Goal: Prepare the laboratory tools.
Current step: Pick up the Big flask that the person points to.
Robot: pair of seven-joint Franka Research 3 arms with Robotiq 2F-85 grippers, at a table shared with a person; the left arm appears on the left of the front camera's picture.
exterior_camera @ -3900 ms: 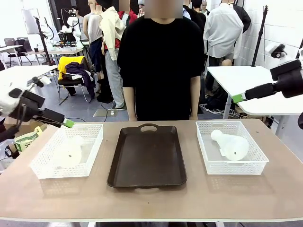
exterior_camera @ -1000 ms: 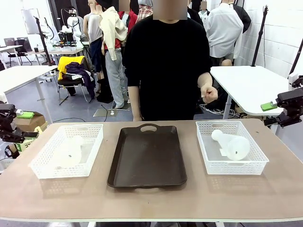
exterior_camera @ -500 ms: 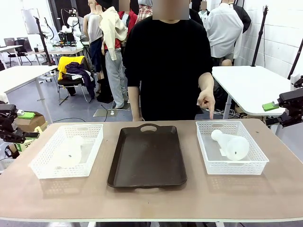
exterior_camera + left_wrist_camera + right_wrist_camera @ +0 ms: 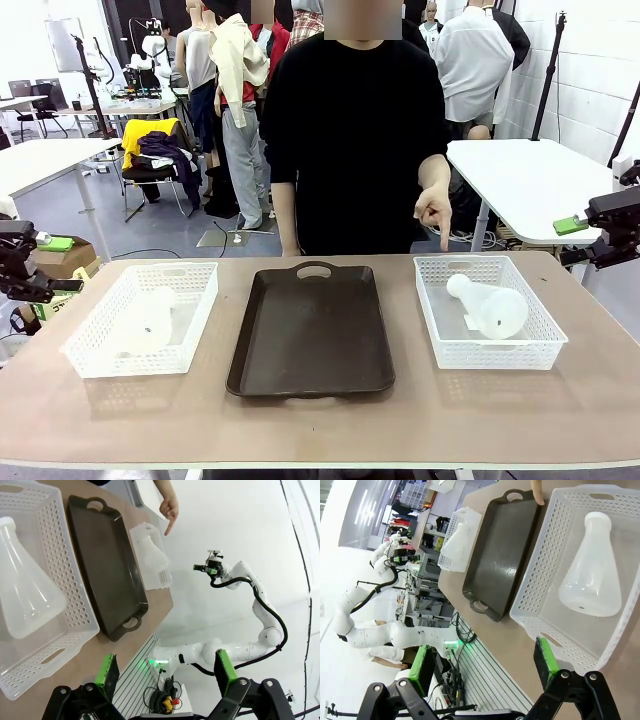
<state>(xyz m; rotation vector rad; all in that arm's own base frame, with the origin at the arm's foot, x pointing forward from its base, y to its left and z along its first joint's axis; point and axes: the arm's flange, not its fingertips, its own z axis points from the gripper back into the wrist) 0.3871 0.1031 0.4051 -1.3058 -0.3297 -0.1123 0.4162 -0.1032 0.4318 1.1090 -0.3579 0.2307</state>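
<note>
Flasks, 2 in number, both translucent whitish and conical, each lying on its side in a white mesh basket. The left flask lies in the left basket, which stands near the left edge of the worktop; its flat base faces the near edge and its neck points toward the far edge. The right flask lies in the right basket, near the right edge of the worktop; its neck points toward the basket's far-left corner and its wide base toward the near-right corner. Between the 2 baskets, at the middle of the worktop and apart from both, a dark brown tray lies with 1 handle at the far end and 1 at the near end.

At the far edge a person in a black shirt stands; the person's hand hangs with 1 finger pointing down over the far-left corner of the right basket. Whether the finger touches the rim cannot be told.

The left gripper hangs off the worktop beyond its left edge, jaws spread wide, with nothing between the 2 green pads. The right gripper hangs beyond the right edge, jaws likewise spread wide and holding nothing.
</note>
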